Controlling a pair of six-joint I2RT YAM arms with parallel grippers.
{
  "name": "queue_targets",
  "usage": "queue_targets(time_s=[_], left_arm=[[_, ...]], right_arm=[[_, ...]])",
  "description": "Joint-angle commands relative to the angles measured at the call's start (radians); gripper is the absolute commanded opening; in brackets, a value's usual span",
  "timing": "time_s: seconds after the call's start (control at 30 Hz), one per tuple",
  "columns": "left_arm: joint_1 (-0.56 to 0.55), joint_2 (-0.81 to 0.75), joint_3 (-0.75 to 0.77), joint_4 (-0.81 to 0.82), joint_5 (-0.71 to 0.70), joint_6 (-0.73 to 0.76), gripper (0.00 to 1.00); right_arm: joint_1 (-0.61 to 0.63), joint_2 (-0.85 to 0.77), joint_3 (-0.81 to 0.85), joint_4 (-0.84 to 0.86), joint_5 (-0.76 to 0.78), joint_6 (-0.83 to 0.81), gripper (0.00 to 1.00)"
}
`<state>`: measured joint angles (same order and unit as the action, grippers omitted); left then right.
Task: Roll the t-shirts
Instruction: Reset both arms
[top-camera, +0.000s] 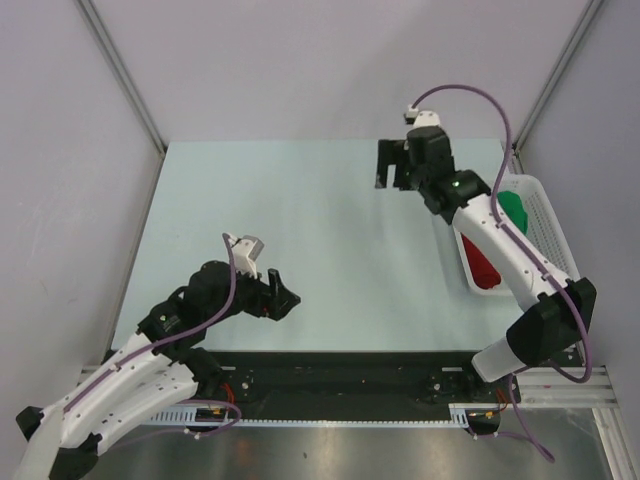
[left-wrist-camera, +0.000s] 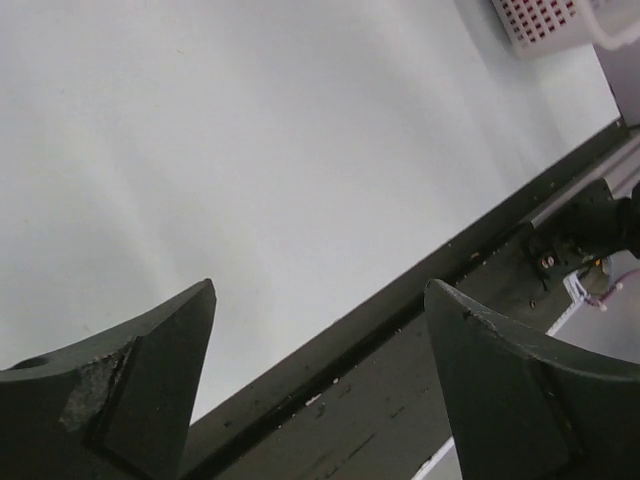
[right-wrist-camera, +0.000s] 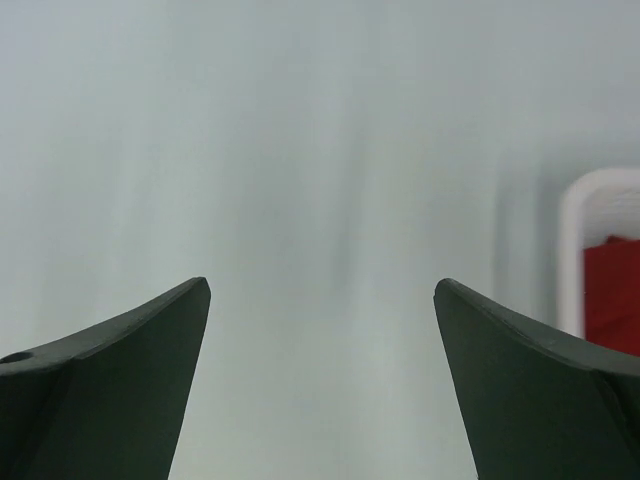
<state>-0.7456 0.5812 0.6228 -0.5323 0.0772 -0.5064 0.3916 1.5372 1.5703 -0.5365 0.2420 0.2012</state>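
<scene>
Left gripper (top-camera: 282, 293) spread wide, empty, over the near-left table (top-camera: 330, 230). Right gripper (top-camera: 393, 175) also spread wide, empty, far right — green t-shirt (top-camera: 512, 208) and red t-shirt (top-camera: 482, 268) both in the white basket (top-camera: 550, 225) at the right edge.

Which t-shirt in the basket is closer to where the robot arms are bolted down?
The red t-shirt. It lies on the left in the white basket and reaches slightly nearer the robot, while the green t-shirt sits beside it on the right.

The right arm (top-camera: 497, 238) hides most of the red t-shirt (top-camera: 484, 270) and green t-shirt (top-camera: 515, 208) lying in the basket (top-camera: 548, 218).
</scene>
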Motion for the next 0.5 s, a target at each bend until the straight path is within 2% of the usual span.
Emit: queue_targets(time_s=[0.0,0.1,0.2,0.47], left_arm=[[0.008,0.006,0.075,-0.038,-0.167,-0.038,0.93],[0.008,-0.024,0.074,-0.06,-0.215,-0.073,0.95],[0.008,-0.069,0.051,-0.063,-0.273,-0.118,1.0],[0.008,-0.113,0.063,0.008,-0.376,-0.155,1.0]], right_arm=[[0.157,-0.094,-0.15,0.056,0.054,0.124,1.0],[0.275,-0.121,-0.206,0.064,0.12,0.136,0.99],[0.344,-0.137,-0.257,0.092,0.089,0.135,1.0],[0.386,-0.167,-0.329,0.174,0.06,0.119,1.0]])
